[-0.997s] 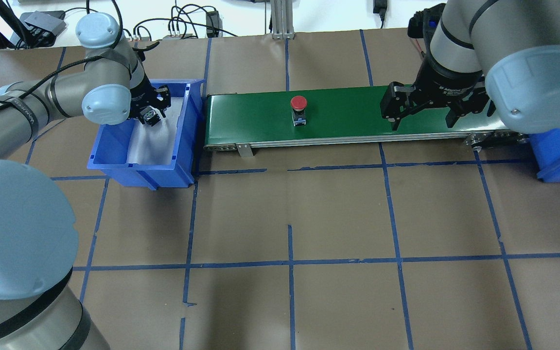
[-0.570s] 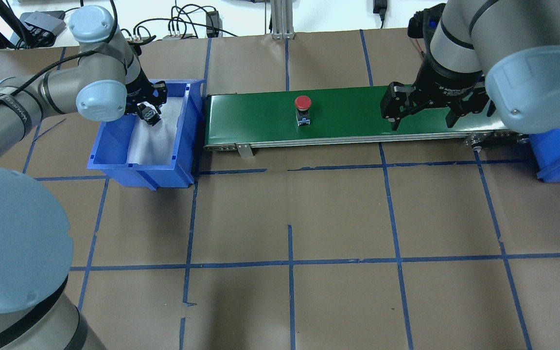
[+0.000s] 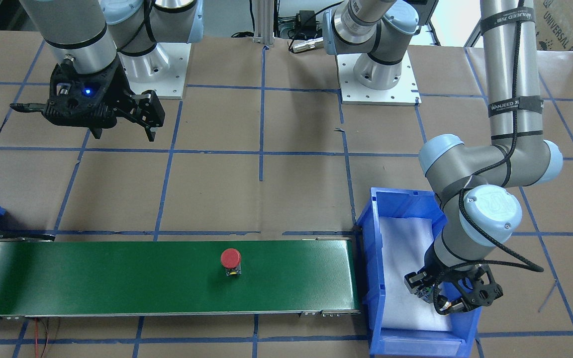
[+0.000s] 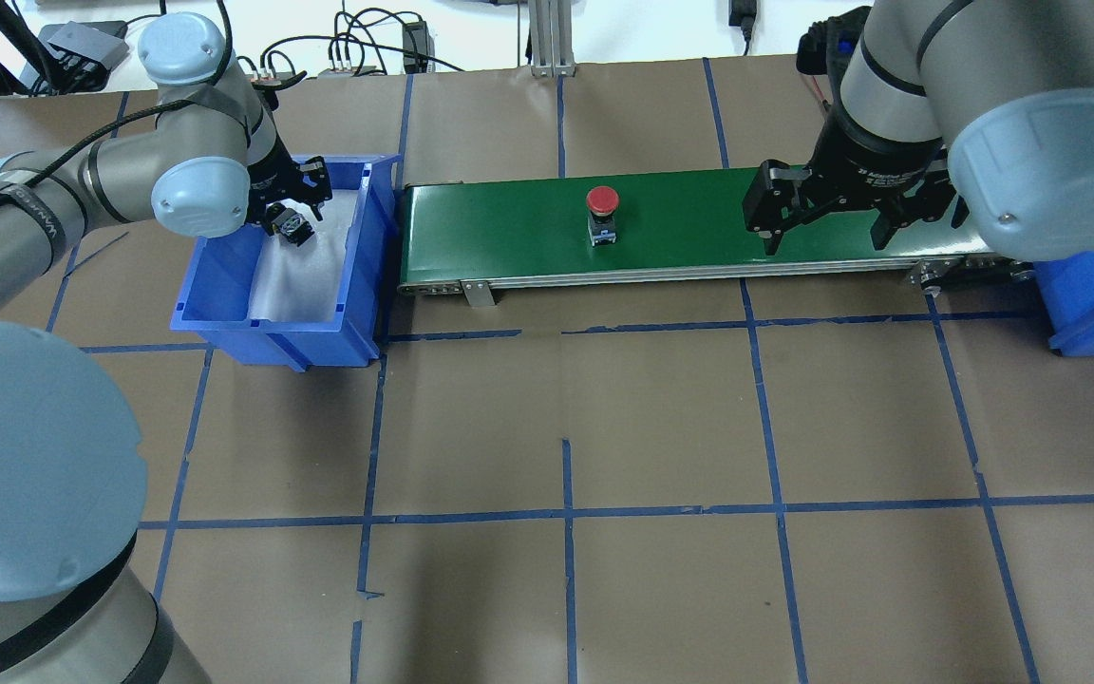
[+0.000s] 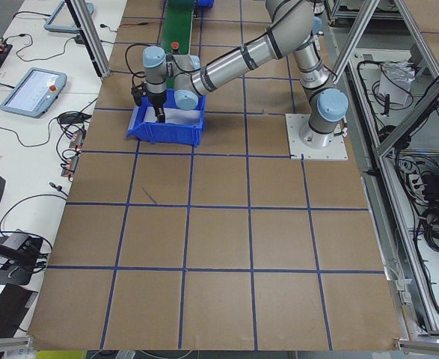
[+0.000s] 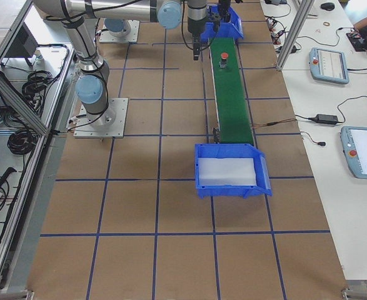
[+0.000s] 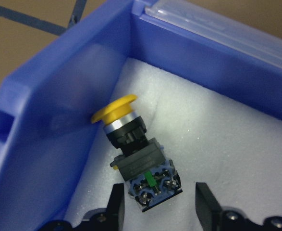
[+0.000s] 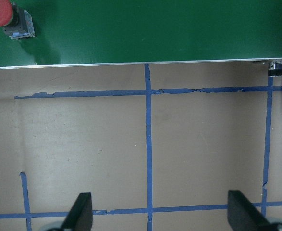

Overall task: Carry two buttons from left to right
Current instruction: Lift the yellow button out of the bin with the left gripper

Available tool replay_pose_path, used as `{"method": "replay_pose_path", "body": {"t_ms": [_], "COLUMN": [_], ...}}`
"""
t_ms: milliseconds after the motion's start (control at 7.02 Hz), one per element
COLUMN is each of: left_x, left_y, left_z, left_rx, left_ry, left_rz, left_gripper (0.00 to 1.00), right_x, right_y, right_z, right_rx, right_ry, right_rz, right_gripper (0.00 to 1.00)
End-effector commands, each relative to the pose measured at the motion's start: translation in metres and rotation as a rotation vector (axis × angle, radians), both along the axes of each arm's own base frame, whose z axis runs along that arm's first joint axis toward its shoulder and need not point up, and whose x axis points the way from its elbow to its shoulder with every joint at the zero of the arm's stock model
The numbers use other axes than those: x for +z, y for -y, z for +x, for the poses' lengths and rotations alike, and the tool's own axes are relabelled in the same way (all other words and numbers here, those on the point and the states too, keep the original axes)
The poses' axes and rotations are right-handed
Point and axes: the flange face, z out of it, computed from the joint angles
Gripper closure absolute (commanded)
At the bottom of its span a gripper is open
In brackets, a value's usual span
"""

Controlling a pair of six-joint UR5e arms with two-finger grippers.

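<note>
Brown-papered bench [image 4: 661,418], gridded in blue tape. Along its far side a green conveyor belt [image 4: 699,237], set between a left blue bin [image 4: 276,337] and a right blue bin [image 4: 1088,304].

Yellow button [image 7: 131,144]: inside the left bin, lying on its side on white foam, cap close to a side wall. Not lifted, not gripped.

Left gripper [image 7: 157,204]: lowered into that bin and partly open, one finger on each side of the button's terminal-block end, neither visibly touching it. Nearer arm for this button by far.

Key relation: long axis of the yellow button running from the terminal block at the gripper out to the cap, away from the gripper and slanted a little toward the wall. Closing line of the jaws lying across that axis. Likely result of closing here: a pinch on the block's two flanks, with some risk of the slant twisting it.

Red button [image 4: 602,211]: upright near the middle of the belt, cap up.

Right gripper [image 4: 825,237]: wide open and holding nothing, hanging over the bench, short of the belt's near edge toward the right end, well right of the red button.
</note>
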Motion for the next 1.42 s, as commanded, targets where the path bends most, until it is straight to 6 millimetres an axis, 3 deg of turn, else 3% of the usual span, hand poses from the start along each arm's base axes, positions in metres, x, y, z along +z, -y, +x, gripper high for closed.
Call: {"method": "replay_pose_path", "body": {"t_ms": [0, 285, 427, 570, 712, 997, 1139, 1281], "left_x": [-0.008, -0.022, -0.019, -0.021, -0.020, -0.005, 0.010, 0.036], "left_y": [0.000, -0.002, 0.000, -0.001, -0.002, -0.006, -0.014, -0.028], "left_z": [0.000, 0.000, 0.000, 0.000, 0.000, -0.002, -0.004, -0.008], "left_rx": [0.009, 0.024, 0.044, 0.043, 0.040, 0.024, 0.035, 0.033], "left_ry": [-0.004, -0.006, -0.008, -0.009, -0.007, -0.011, -0.018, -0.024], "left_rz": [0.009, 0.032, 0.025, 0.030, 0.031, 0.024, 0.060, 0.089], "left_gripper": [0.08, 0.24, 0.32, 0.50, 0.58, 0.59, 0.60, 0.60], "right_x": [0.000, 0.000, 0.000, 0.000, 0.000, 0.001, 0.000, 0.000], "right_y": [0.000, 0.000, 0.000, 0.000, 0.000, 0.000, 0.000, 0.000], "right_z": [0.000, 0.001, 0.002, 0.002, 0.002, 0.001, 0.002, 0.002], "right_rx": [-0.002, 0.000, -0.002, -0.003, -0.002, -0.002, 0.000, -0.002], "right_ry": [0.000, 0.000, 0.002, 0.002, 0.002, 0.002, 0.002, 0.002], "right_rz": [0.000, 0.000, -0.002, -0.002, -0.003, -0.005, -0.002, -0.002], "right_gripper": [0.00, 0.00, 0.00, 0.00, 0.00, 0.00, 0.00, 0.00]}}
